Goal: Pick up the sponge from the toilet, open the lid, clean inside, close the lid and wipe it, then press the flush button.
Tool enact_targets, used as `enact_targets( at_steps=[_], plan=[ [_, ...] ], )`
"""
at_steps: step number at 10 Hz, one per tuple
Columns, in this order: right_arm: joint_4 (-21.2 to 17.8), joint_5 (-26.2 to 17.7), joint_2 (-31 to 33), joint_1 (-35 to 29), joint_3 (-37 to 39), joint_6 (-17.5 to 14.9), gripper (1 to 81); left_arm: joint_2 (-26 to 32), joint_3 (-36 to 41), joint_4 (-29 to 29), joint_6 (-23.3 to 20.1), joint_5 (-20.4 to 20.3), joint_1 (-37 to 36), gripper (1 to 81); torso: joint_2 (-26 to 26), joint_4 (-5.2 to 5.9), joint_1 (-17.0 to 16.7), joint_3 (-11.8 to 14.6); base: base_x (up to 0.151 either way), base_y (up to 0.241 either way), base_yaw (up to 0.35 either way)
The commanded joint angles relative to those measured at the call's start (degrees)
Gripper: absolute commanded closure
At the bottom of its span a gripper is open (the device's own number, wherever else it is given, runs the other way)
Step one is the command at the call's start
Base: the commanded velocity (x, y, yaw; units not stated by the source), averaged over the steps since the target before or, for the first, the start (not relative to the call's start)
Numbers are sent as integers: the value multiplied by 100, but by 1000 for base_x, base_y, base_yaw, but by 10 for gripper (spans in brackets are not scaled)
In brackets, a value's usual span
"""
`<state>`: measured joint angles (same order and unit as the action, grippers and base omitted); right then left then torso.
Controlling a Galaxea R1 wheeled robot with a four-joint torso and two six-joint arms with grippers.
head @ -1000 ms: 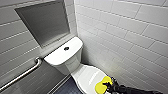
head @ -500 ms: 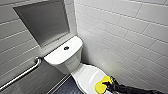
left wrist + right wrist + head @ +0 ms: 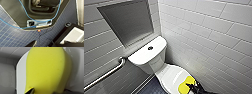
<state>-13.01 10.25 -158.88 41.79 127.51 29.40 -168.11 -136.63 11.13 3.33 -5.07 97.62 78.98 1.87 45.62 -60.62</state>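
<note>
On the front end of the closed lid [image 3: 169, 75], toward the tiled wall, lies the sponge [image 3: 185, 83]; my right gripper [image 3: 194, 88] is against the end nearest me, though I cannot tell whether it has pinched the foam or merely touches it. I judge the sponge light and very soft; it should squash under a squeeze, so a shallow hold on a rounded lobe may slip free; the narrow waist looks the surest place to grasp. The lid's gloss suggests the sponge could skid if nudged sideways; pressing down first should steady it. The flush button [image 3: 150, 48] sits well apart on the tank.
</note>
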Motion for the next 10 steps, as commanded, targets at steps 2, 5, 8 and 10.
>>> enact_targets(
  at_steps=[2, 5, 8, 10],
  plan=[
    [421, 91, -85, 63, -149, -14, 10, -13, 22, -32, 10, 603, 271, 10, 0, 0, 0, 0, 0, 0, 0],
    [518, 100, -243, 212, 228, -14, 10, -30, 31, -23, 10, 709, 270, 10, 0, 0, 0, 0, 0, 0, 0],
    [747, 126, -322, 282, 431, -14, 10, -57, 31, -14, 10, 797, 263, 10, 2, 0, -2, 2, 0, 0, 0],
    [747, 267, -296, 300, 431, -5, 811, -101, 31, -6, 10, 850, 263, 10, 2, 0, -2, 2, 0, 0, 0]
  ],
)
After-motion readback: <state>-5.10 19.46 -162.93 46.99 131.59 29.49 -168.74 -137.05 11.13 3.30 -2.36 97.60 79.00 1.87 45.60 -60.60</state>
